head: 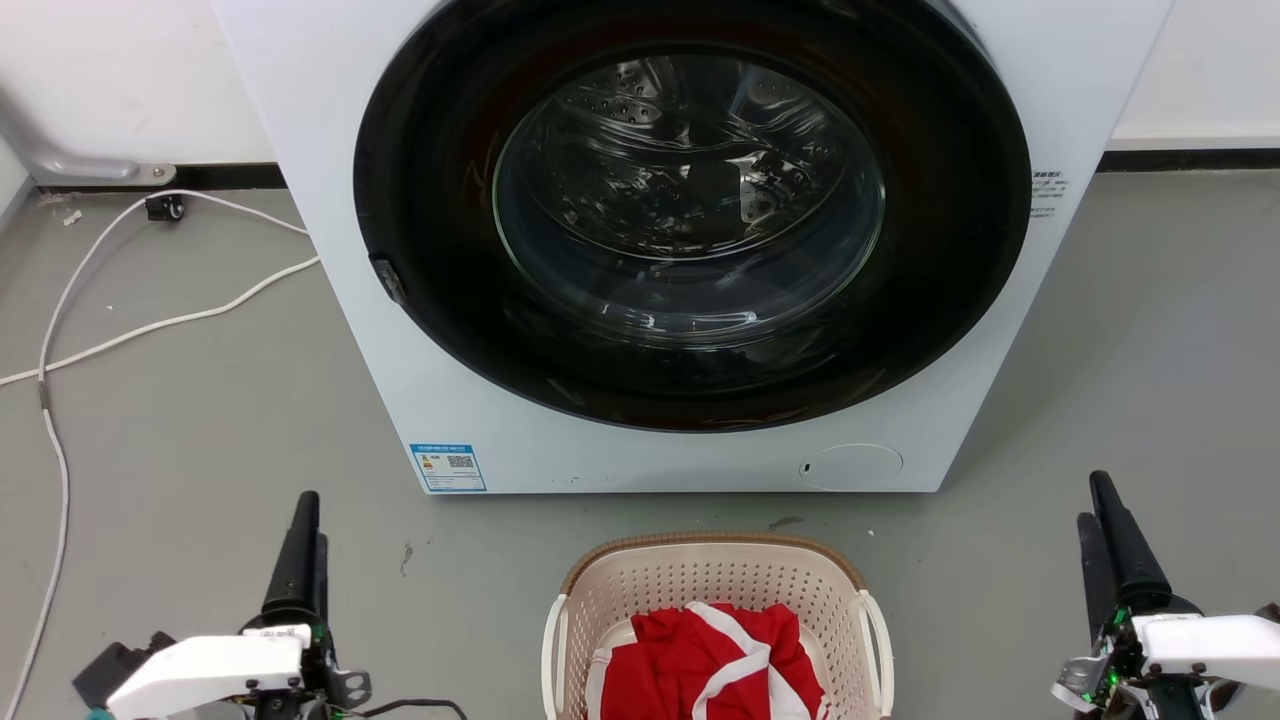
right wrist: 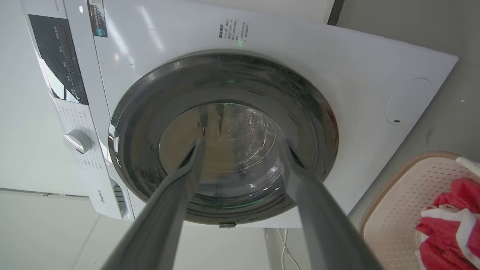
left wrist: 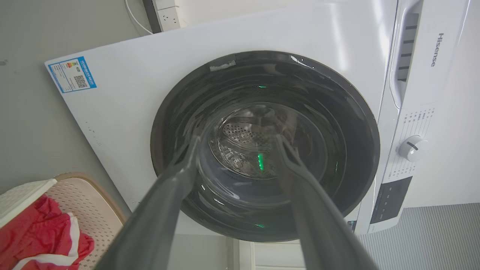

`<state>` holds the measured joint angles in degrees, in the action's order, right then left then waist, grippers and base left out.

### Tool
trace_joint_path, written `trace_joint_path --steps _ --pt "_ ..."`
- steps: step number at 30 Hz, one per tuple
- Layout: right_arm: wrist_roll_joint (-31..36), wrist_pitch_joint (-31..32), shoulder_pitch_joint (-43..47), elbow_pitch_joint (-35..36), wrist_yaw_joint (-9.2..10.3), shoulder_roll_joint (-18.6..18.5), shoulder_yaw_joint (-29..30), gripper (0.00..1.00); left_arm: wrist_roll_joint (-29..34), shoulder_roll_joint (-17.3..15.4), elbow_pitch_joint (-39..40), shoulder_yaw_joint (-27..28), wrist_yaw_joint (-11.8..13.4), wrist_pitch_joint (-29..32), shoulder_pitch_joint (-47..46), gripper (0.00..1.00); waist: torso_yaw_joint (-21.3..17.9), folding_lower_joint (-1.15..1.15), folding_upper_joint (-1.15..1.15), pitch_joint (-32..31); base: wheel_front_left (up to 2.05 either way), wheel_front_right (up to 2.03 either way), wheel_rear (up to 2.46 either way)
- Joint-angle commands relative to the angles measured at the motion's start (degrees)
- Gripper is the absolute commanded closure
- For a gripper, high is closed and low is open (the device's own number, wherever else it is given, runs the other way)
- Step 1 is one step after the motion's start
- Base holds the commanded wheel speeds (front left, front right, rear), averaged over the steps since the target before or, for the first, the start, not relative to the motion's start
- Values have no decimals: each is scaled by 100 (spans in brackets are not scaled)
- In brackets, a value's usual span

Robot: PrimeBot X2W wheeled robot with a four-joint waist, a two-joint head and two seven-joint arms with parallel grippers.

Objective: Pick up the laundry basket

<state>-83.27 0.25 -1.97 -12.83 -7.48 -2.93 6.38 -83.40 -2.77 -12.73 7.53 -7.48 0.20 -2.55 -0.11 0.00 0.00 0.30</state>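
While the head view sets the cream perforated plastic laundry basket (head: 655,590) on the grey floor (head: 200,430) between left pincer (head: 303,505) and right pincer (head: 1095,505), before the white front-loading washing machine (head: 330,300) — the wrist views show both pincers spread wide, empty. Red-and-white cloth (head: 710,660) lies in it; a white cable (head: 60,330) trails left.

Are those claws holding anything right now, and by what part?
Nothing. The left claw and right claw are both open and empty, away from the laundry basket.

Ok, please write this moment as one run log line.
left gripper: open, empty | right gripper: open, empty | laundry basket: on floor, untouched | contents: red cloth
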Motion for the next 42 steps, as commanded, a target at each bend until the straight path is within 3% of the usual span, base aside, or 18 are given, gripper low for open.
trace_joint_path --steps 1,9,12,20,31,33,34,42 --pt "314 -58 -22 123 -1 -8 16 0 160 -14 143 34 0 -68 -21 0 -1 0 0 1 0 0 0" --pt "1163 -216 -49 312 -1 -8 272 0 779 -15 226 454 1 -222 -61 0 -8 0 0 9 0 0 0" --pt "1584 -281 -52 452 -1 -7 273 0 1160 -15 338 620 106 -286 -104 0 -12 0 0 16 0 0 0" --pt "2849 -444 -56 919 -1 -6 247 0 1972 -16 837 622 211 -447 -64 0 -20 0 0 35 0 0 0" --pt "4466 -645 8 1540 -1 -4 -43 0 3171 -16 1540 280 220 -644 151 0 -18 0 0 71 0 0 0" --pt "4702 -676 27 1607 -1 -4 -77 0 3491 -15 1648 178 224 -680 177 0 -20 0 0 77 0 0 0" --pt "4975 -726 49 1678 -1 -4 -103 0 3946 -16 1805 -5 276 -729 200 0 -26 0 0 81 0 0 0" --pt "5675 -853 143 1693 -1 -2 -140 0 5178 -15 1935 -580 400 -859 303 0 -50 0 0 83 0 0 0"
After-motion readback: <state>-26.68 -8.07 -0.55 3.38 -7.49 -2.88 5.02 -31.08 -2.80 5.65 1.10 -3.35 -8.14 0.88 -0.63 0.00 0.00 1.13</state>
